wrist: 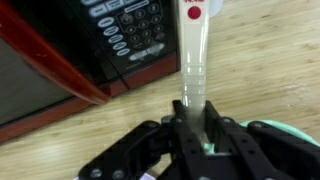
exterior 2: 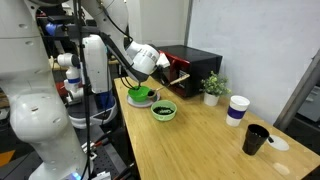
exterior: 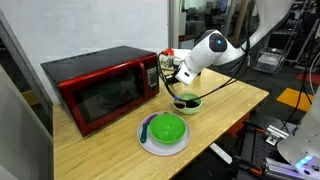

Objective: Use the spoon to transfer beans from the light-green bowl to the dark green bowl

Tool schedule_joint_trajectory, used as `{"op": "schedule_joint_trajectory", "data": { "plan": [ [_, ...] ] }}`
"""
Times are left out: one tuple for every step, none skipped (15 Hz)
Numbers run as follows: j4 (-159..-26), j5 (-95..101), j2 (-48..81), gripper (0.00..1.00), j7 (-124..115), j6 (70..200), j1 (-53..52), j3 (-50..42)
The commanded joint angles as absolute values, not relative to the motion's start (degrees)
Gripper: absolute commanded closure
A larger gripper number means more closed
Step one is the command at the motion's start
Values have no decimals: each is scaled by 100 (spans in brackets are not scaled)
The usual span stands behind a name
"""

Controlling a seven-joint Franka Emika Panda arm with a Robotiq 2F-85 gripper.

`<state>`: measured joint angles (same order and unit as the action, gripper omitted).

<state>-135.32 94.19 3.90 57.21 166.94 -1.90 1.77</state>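
Note:
The spoon (wrist: 193,55) is pale and translucent, with a red mark at its handle end. In the wrist view my gripper (wrist: 194,116) is shut on its handle. The light-green bowl (exterior: 187,102) (exterior 2: 163,110) sits on the wooden table and holds dark beans (exterior 2: 163,109). In both exterior views the gripper (exterior: 176,78) (exterior 2: 160,72) hangs just above and behind it. The dark green bowl (exterior: 167,129) (exterior 2: 140,96) rests on a white plate (exterior: 148,141) beside the small bowl. The spoon's scoop end is hidden under the gripper.
A red microwave (exterior: 100,88) (wrist: 70,50) stands close behind the gripper. A potted plant (exterior 2: 211,88), a white cup (exterior 2: 237,110) and a black cup (exterior 2: 256,140) stand further along the table. The table edge (exterior: 225,125) runs close to the bowls.

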Motion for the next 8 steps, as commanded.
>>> {"op": "schedule_joint_trajectory", "data": {
  "plan": [
    [-13611,8806,335,94,5926,16628,-322,317],
    [-13625,8573,339,94,5925,16630,-355,354],
    [-13635,8329,345,94,5893,16639,-386,384],
    [-13662,8057,338,94,5918,16652,-412,410],
    [-13662,7818,346,94,5861,16619,-441,441],
    [-13669,7585,342,94,5857,16616,-463,462],
    [-13653,7438,351,94,5823,16598,-483,486],
    [-13637,7307,352,94,5789,16565,-510,507]
  ]
}}
